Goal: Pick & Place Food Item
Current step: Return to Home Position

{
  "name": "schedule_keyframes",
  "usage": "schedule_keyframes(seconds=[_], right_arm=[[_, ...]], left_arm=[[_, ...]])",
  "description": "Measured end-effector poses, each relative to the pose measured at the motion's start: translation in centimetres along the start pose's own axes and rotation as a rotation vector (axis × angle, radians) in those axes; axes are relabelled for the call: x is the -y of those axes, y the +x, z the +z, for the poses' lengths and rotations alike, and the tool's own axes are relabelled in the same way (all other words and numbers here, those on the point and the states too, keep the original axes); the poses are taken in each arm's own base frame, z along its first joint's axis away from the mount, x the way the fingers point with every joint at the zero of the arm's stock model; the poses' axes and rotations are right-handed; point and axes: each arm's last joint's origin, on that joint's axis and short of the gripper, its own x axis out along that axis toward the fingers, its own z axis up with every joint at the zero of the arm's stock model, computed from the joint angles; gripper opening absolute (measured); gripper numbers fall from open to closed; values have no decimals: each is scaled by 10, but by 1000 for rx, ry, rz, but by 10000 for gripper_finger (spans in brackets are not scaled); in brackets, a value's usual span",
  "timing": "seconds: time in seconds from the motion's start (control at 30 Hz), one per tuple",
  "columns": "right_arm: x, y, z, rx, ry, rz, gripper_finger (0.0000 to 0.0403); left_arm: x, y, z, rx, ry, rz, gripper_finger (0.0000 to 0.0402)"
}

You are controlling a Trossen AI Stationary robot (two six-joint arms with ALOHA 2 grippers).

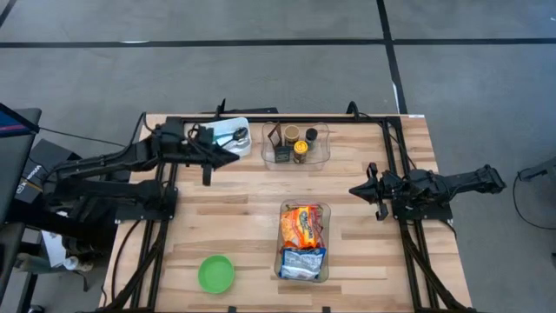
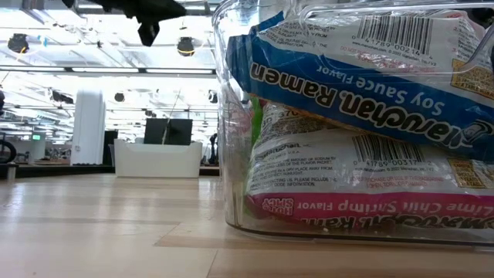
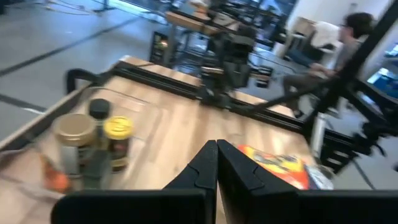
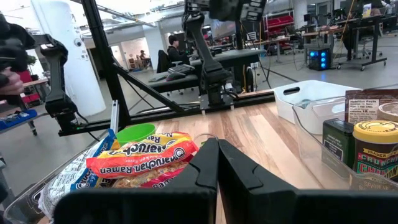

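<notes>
Ramen packets lie stacked in a clear bin (image 1: 323, 261) at the table's near middle: an orange one (image 1: 301, 226) on top, a blue one (image 1: 302, 261) nearer the front edge. In the low view the blue packet (image 2: 363, 77) rests on a pink-labelled one (image 2: 370, 185). My left gripper (image 1: 234, 155) is shut and holds nothing; it hovers at the far left, beside a white bin (image 1: 233, 135), its fingers (image 3: 217, 144) pointing toward the table's right. My right gripper (image 1: 354, 189), also shut and holding nothing, stays at the right, pointing toward the packets (image 4: 146, 157).
A second clear bin (image 1: 323, 143) at the far middle holds jars (image 1: 300, 149) and a dark box (image 1: 282, 155). A green bowl (image 1: 216, 273) sits near the front left. Black frame rails (image 1: 278, 120) run along the table's far edge and sides. A person (image 3: 348, 37) sits beyond the table.
</notes>
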Motion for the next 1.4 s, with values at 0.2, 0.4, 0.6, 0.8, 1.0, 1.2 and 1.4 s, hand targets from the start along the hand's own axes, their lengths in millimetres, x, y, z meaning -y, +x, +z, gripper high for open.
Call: schedule_keyframes(seconds=[0.2, 0.4, 0.6, 0.8, 1.0, 1.2, 1.4], right_arm=[[0, 0, 0, 1, 0, 0, 0], [0, 0, 0, 0, 0, 0, 0], [0, 0, 0, 0, 0, 0, 0], [0, 0, 0, 0, 0, 0, 0], [0, 0, 0, 0, 0, 0, 0], [0, 0, 0, 0, 0, 0, 0], [0, 0, 0, 0, 0, 0, 0]], left_arm=[[10, 1, 4, 45, 20, -60, 1], [8, -3, 15, 158, 93, -52, 1], [3, -24, 21, 217, 107, -1, 1], [4, -50, 25, 288, 112, 35, 1], [10, -64, 26, 331, 68, 6, 1], [16, -85, 26, 388, 103, -3, 1], [23, -109, 26, 471, 130, -18, 1]])
